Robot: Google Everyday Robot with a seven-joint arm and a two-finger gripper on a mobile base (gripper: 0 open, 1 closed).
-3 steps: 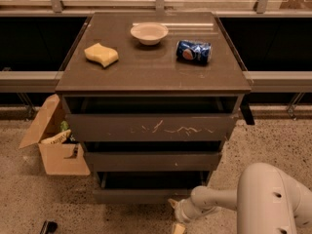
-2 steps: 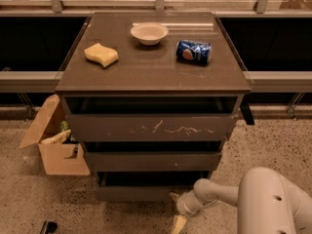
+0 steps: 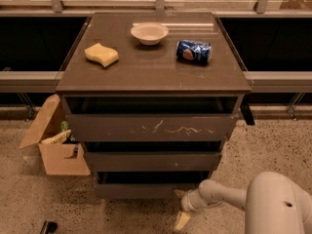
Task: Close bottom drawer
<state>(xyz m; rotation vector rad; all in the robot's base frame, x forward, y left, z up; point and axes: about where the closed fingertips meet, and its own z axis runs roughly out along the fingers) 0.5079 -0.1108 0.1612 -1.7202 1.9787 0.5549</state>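
The bottom drawer (image 3: pixel 139 189) is the lowest of three in the dark grey-brown cabinet (image 3: pixel 151 72). It has a plain front and stands slightly pulled out, with a dark gap above it. My gripper (image 3: pixel 181 207) is low at the drawer's right end, just in front of the front panel. One pale finger (image 3: pixel 182 221) points down toward the floor and another pale tip (image 3: pixel 179 193) lies against the drawer front. The white arm (image 3: pixel 224 195) reaches in from the lower right.
The scratched top drawer front (image 3: pixel 151 127) and the middle front (image 3: pixel 152 160) also stand out a little. On top are a yellow sponge (image 3: pixel 101 54), a white bowl (image 3: pixel 149 33) and a blue can (image 3: pixel 194 51). An open cardboard box (image 3: pixel 54 145) stands at the left.
My gripper has moved toward the bottom drawer's front, and the arm has stretched further left. The drawer has been pushed in slightly.
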